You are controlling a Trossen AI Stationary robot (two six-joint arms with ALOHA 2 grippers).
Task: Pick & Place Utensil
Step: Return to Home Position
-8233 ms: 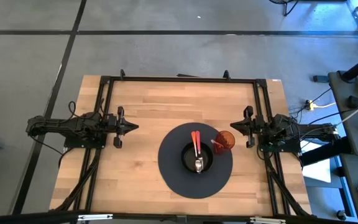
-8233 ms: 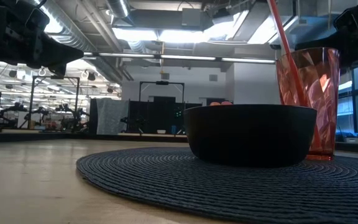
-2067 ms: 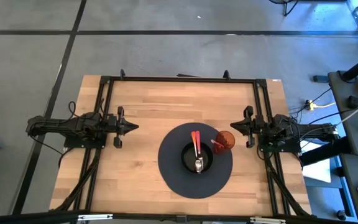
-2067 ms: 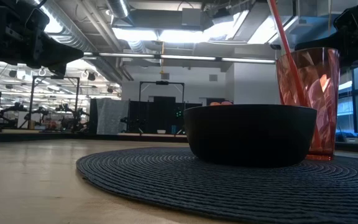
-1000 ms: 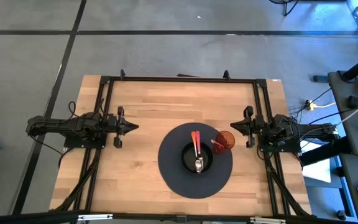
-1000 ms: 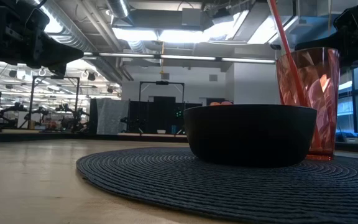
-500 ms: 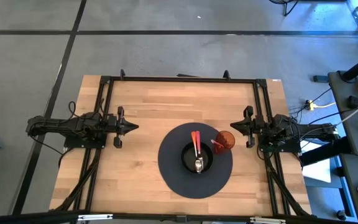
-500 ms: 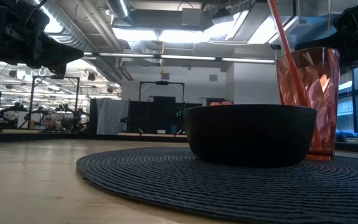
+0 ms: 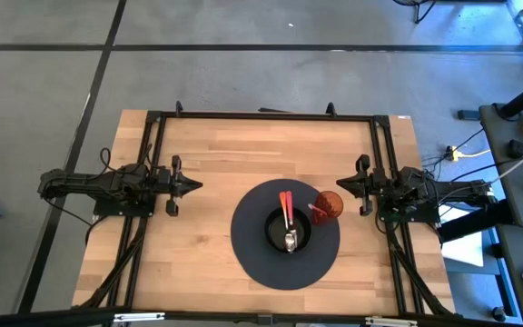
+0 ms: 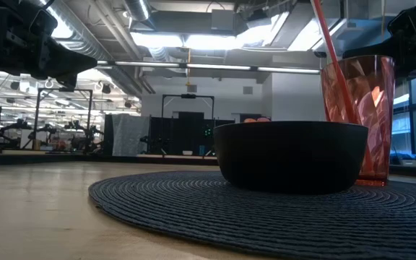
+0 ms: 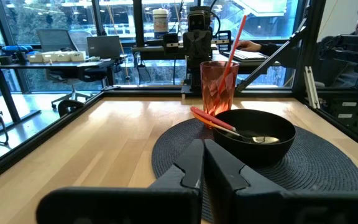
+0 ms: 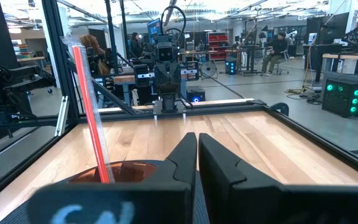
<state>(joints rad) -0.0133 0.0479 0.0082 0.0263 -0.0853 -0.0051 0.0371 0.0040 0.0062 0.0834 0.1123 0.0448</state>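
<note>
Two utensils lie side by side in the black bowl [image 9: 289, 232]: their silver heads rest on the bowl's bottom, and their orange and red handles lean on the far rim and stick out past it. The bowl stands on a round dark placemat [image 9: 252, 250]. My left gripper [image 9: 198, 185] is shut and hovers at the table's left side, pointing at the bowl. My right gripper [image 9: 339, 185] is shut at the table's right side, just beyond the red cup. Neither touches anything.
A red translucent cup [image 9: 329, 205] with a red straw [image 10: 327, 43] stands on the placemat to the right of the bowl, close to my right gripper. Black frame rails [image 9: 261, 115] run along the table's edges. Bare wood [image 9: 216, 150] lies beyond the mat. People sit in the room behind [image 12: 278, 46].
</note>
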